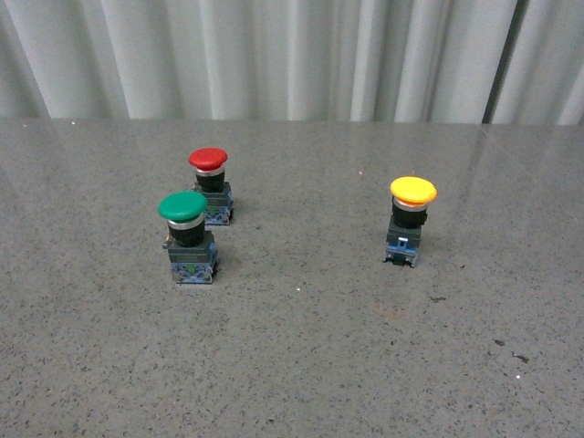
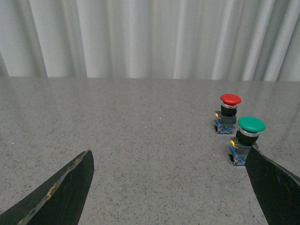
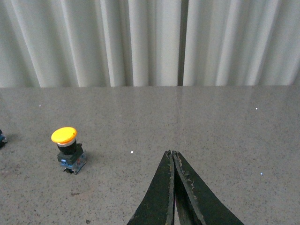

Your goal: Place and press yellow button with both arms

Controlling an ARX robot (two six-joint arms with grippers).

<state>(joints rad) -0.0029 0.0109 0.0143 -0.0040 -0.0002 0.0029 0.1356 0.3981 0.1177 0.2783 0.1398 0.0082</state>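
Observation:
The yellow button (image 1: 410, 220) stands upright on the grey table, right of centre, with a yellow mushroom cap, black body and blue base. It also shows in the right wrist view (image 3: 68, 148). Neither arm shows in the front view. My left gripper (image 2: 171, 157) is open and empty, its black fingers (image 2: 65, 187) spread wide over bare table. My right gripper (image 3: 172, 153) is shut and empty, its tips pressed together, some way off from the yellow button.
A green-capped button (image 1: 188, 236) and a red-capped button (image 1: 211, 184) stand close together on the left of the table; both show in the left wrist view, green (image 2: 246, 138) and red (image 2: 228, 112). A white curtain (image 1: 292, 55) hangs behind the table's far edge.

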